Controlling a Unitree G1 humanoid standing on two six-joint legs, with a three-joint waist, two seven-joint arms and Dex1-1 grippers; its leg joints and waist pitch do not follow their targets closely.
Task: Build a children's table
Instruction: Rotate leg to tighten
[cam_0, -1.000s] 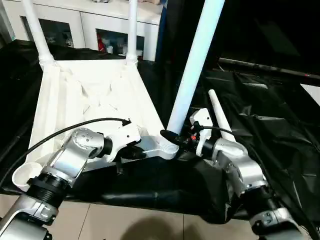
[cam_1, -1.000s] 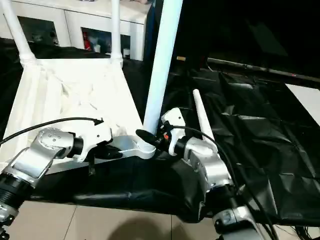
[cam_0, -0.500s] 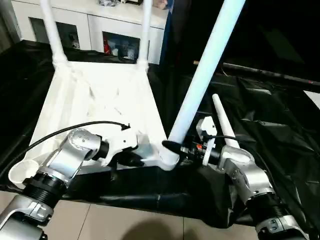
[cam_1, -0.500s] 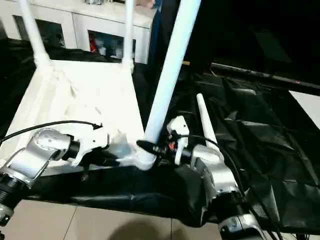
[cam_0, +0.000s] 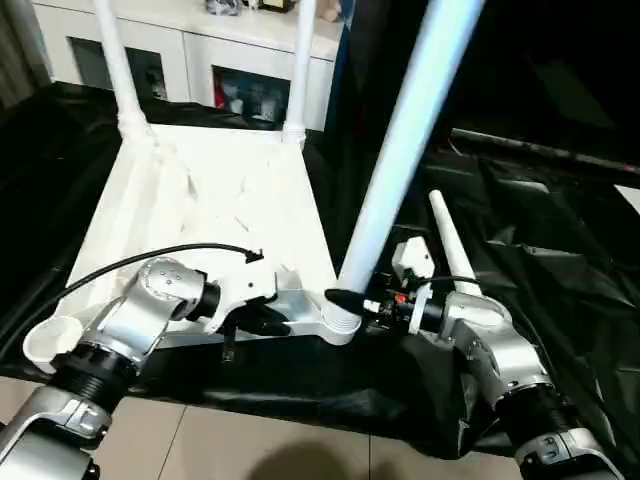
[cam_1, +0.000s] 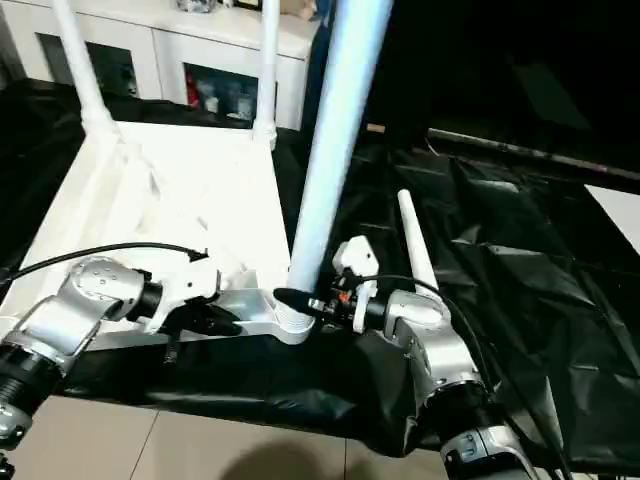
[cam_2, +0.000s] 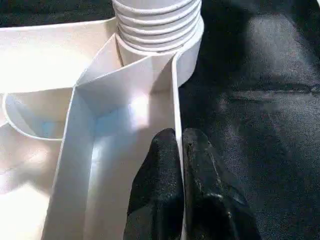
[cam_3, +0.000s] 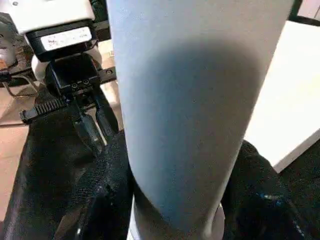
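Left tool (cam_2: 179, 150) pinching tabletop rim (cam_2: 176, 100); right tool (cam_0: 345, 300) clamps leg (cam_0: 395, 160), top cut off.

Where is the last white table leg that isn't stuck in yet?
The loose white tapered leg lies on the black cloth at the robot's right, just behind the right gripper and beside the tall leg standing in the near corner socket.

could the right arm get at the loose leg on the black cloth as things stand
Probably not yet: the right claw is closed around the upright leg at its socket. The loose leg lies just beyond that arm with nothing on it, so it looks reachable once the claw lets go.
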